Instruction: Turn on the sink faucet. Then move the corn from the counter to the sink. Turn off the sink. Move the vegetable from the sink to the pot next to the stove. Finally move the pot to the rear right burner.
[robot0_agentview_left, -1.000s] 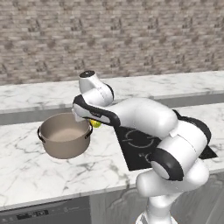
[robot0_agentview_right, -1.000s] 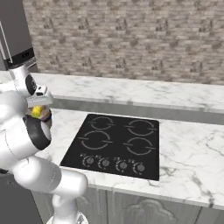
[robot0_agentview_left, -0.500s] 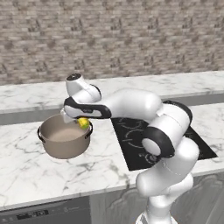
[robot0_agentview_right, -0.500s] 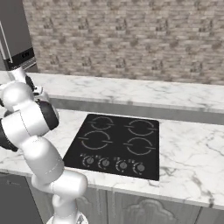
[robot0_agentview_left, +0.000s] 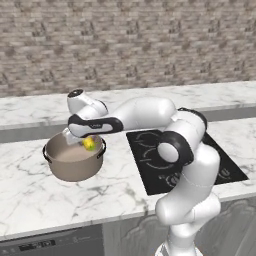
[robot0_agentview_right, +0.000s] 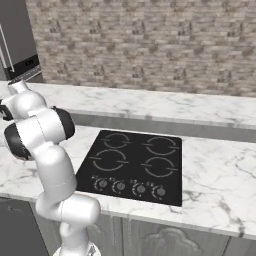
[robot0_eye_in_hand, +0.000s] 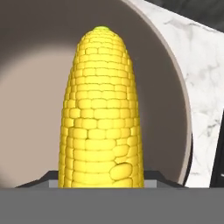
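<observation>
Vs a sec ago: my arm has swung left off the flat black glass cooktop (robot0_agentview_left: 170, 159) side, & my gripper (robot0_agentview_left: 86, 143) now hangs over the mouth of the round beige-grey metal pot (robot0_agentview_left: 74, 161); half a sec ago it sat nearer the pot's right rim. Pot, cooktop & white marble bench w/ grey veins (robot0_agentview_left: 60, 195) look unmoved; base views unchanged, so no driving.

Gripper is pinching the small yellow corn cob w/ greenish end (robot0_agentview_left: 89, 144), jaws partway apart around it. In the hand view the cob (robot0_eye_in_hand: 101, 111) runs lengthwise straight away from the gripper, greenish tip farthest out, pointing down into the pot's pale interior (robot0_eye_in_hand: 30, 109). Long axis lines up w/ my gripper's reach. From the left base view the cob is above the pot's opening, right of centre, just inside the rim; can't tell if it touches the wall or floor.

Pot sits on the bench, just left of the cooktop, not touching it. Right base view: cooktop (robot0_agentview_right: 132, 165) w/ white rings & knobs along the near edge.
</observation>
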